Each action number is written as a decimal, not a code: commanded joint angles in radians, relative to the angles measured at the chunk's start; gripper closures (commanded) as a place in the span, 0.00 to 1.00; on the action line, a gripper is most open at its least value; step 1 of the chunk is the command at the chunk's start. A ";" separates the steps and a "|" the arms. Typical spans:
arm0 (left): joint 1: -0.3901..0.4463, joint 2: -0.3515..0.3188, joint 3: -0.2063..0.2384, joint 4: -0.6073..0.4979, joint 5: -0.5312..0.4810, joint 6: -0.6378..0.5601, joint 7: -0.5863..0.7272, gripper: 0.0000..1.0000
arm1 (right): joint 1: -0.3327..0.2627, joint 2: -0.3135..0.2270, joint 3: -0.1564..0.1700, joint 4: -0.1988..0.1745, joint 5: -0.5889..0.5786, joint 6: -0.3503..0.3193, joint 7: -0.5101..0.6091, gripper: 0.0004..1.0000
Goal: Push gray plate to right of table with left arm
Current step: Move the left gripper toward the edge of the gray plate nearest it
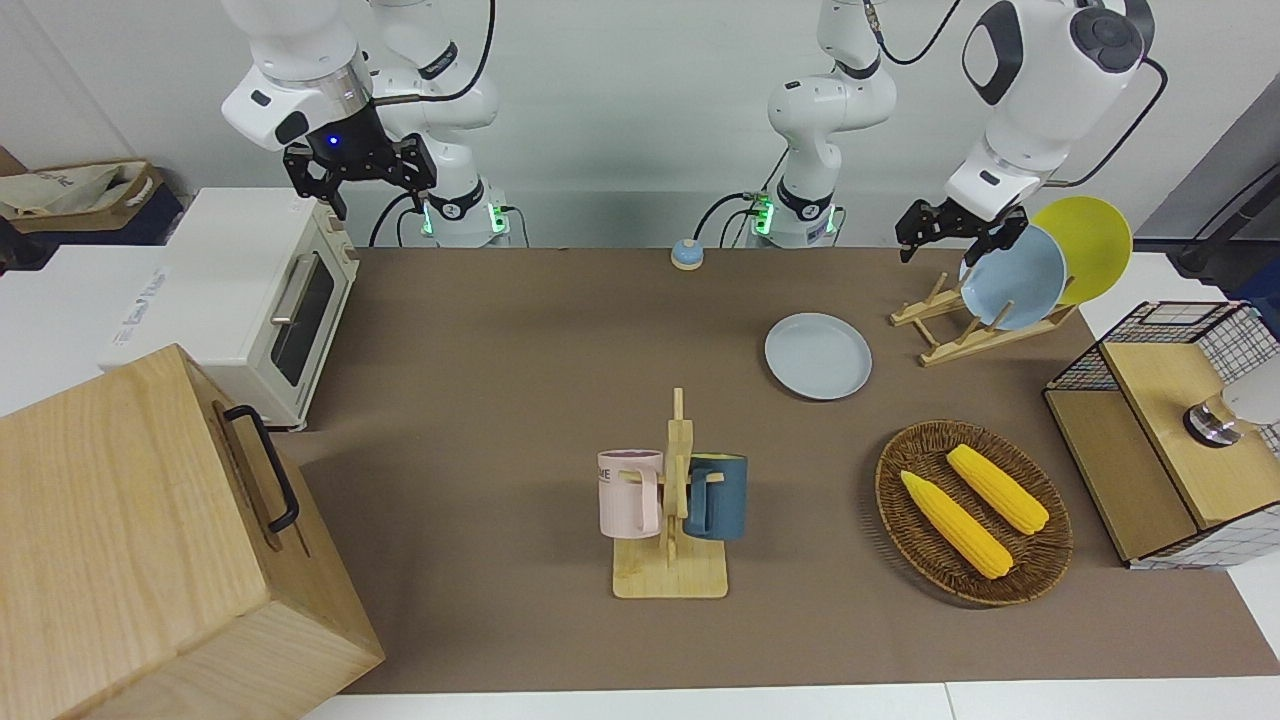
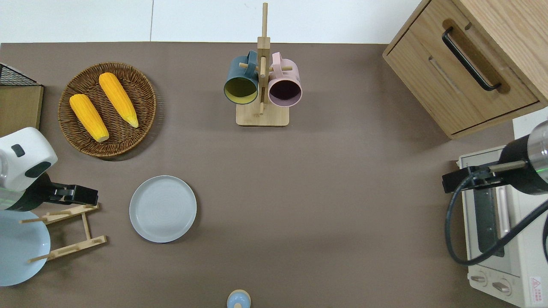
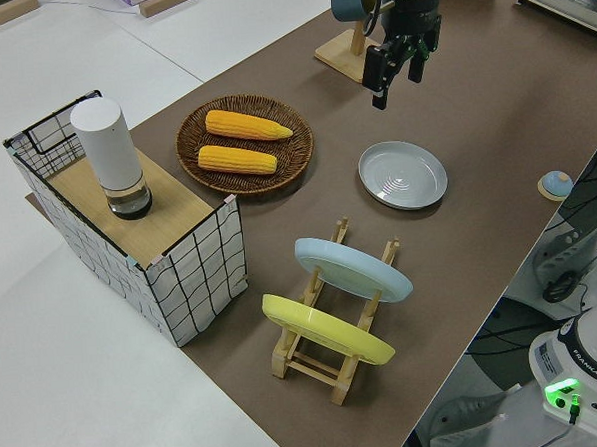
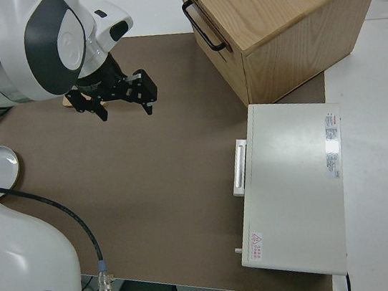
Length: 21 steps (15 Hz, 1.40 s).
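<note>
- Gray plate [image 2: 163, 208] lay flat on the brown table [image 2: 325, 205], toward the left arm's end, just beside the wooden rack [image 2: 68, 233] and nearer the robots than the corn basket [image 2: 107, 109].
- Left gripper [image 2: 79, 195] hung in the air over the rack's edge, apart from the plate; its fingers were spread.
- Right arm was parked, its fingers [image 4: 146, 94] spread with nothing between them.
- Plate looked light, stiff and smooth, likely to slide easily on the matte cover.
- I'd press low on the rim facing the rack, through the centre, or it may spin away.
</note>
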 commanded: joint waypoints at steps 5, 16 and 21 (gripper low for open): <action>-0.001 -0.051 0.002 -0.134 0.001 0.105 -0.009 0.01 | -0.019 -0.002 0.016 0.009 0.004 -0.016 0.012 0.02; -0.001 -0.053 0.000 -0.155 -0.001 0.121 -0.009 0.01 | -0.019 -0.002 0.016 0.009 0.004 -0.016 0.012 0.02; -0.001 -0.053 0.000 -0.169 -0.001 0.134 -0.009 0.01 | -0.019 -0.002 0.016 0.009 0.004 -0.016 0.013 0.02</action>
